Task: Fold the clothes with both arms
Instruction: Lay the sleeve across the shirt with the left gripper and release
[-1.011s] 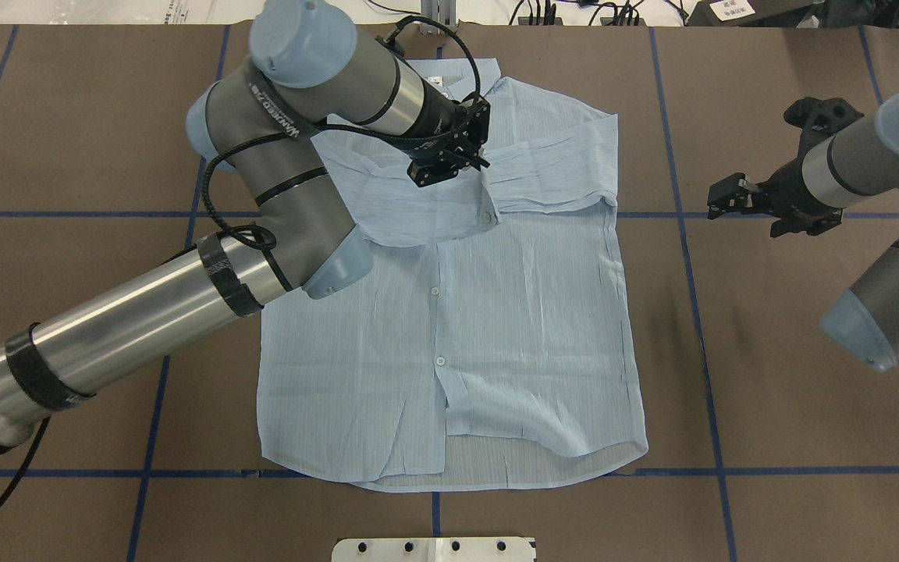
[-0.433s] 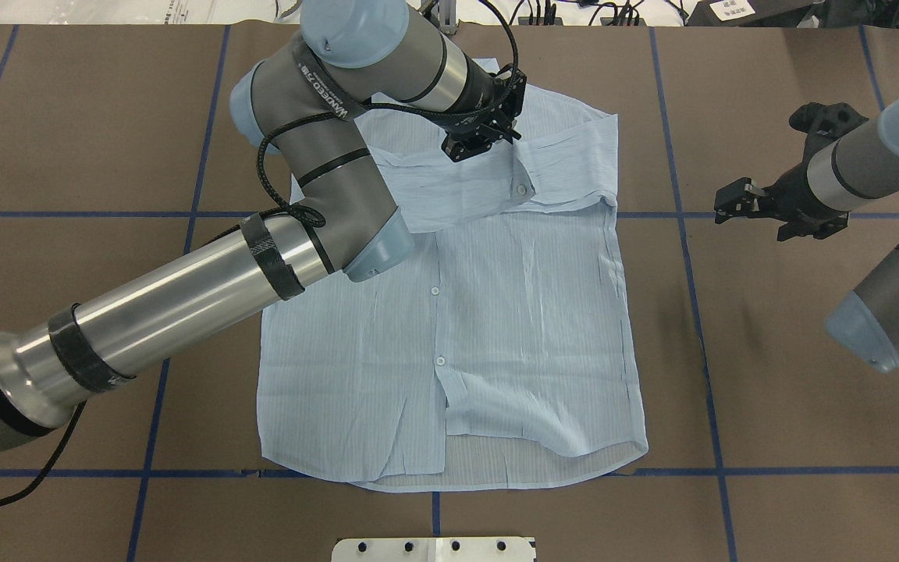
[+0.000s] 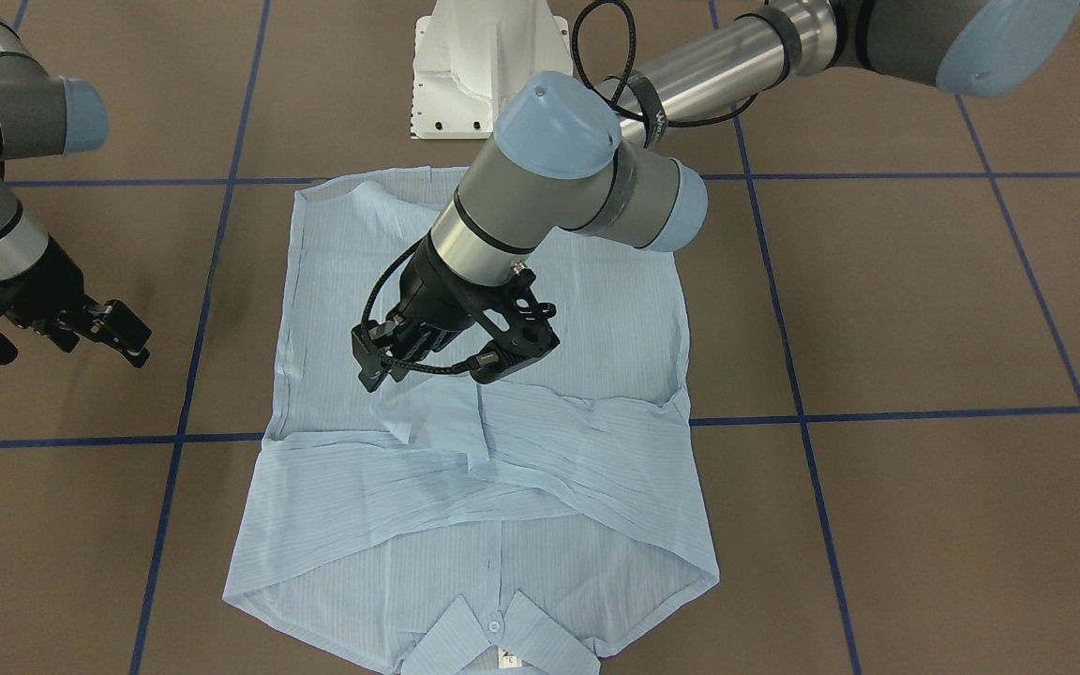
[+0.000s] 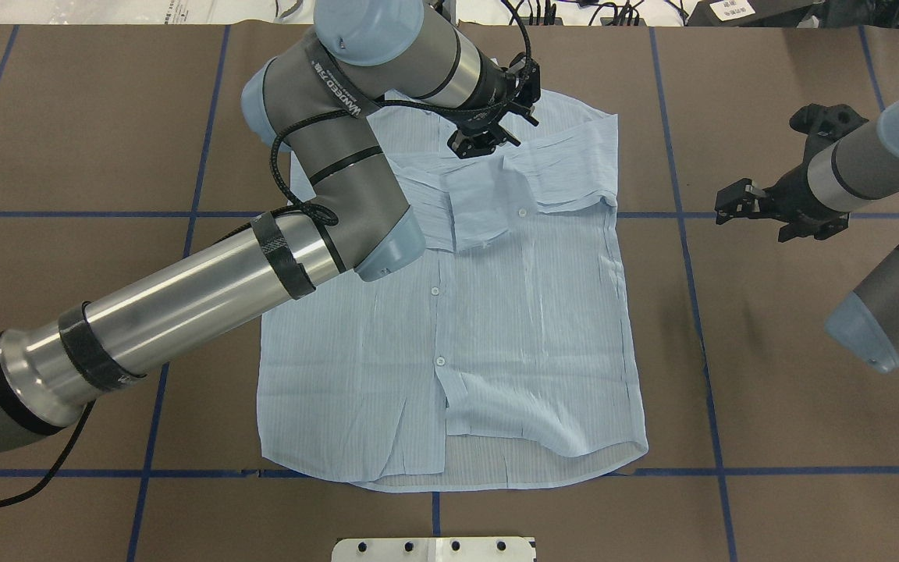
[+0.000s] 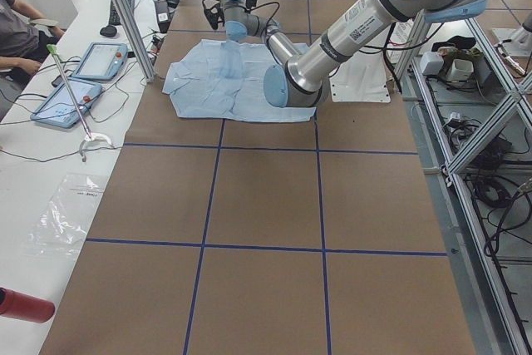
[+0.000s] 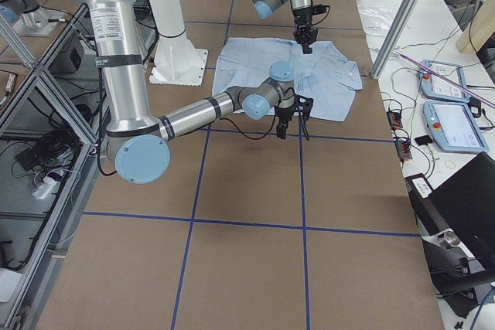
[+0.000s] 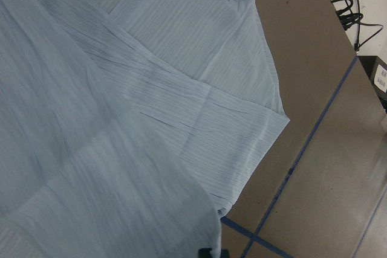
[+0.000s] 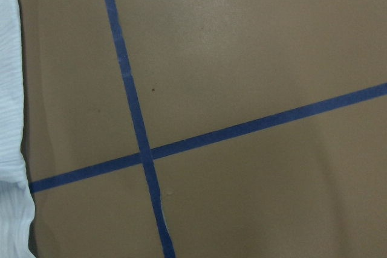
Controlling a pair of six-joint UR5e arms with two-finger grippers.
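Observation:
The pale-blue striped shirt (image 4: pixel 512 336) lies flat on the brown table, front up, its collar (image 3: pixel 493 637) on the side away from the robot. Both sleeves are folded across the chest. One cuff (image 4: pixel 488 211) lies loose on top. My left gripper (image 4: pixel 485 144) hovers well above that folded sleeve, barely open and holding nothing; the front-facing view shows its barely parted fingers (image 3: pixel 371 370) over the cloth. The left wrist view shows shirt, table, and cables and a black box beyond the edge. My right gripper (image 4: pixel 730 201) is open and empty above bare table, to the right of the shirt (image 8: pixel 9 58).
Blue tape lines (image 4: pixel 684 234) grid the table. The robot's white pedestal base (image 3: pixel 479 75) stands at the near edge. A side bench holds tablets (image 5: pixel 100 60), with a person (image 5: pixel 17 22) seated there. Aluminium frame posts (image 6: pixel 402 13) stand beside the table.
The left gripper carried the sleeve rightward and away from the robot, then opened; the cuff dropped onto the shirt's chest. The right arm barely moved.

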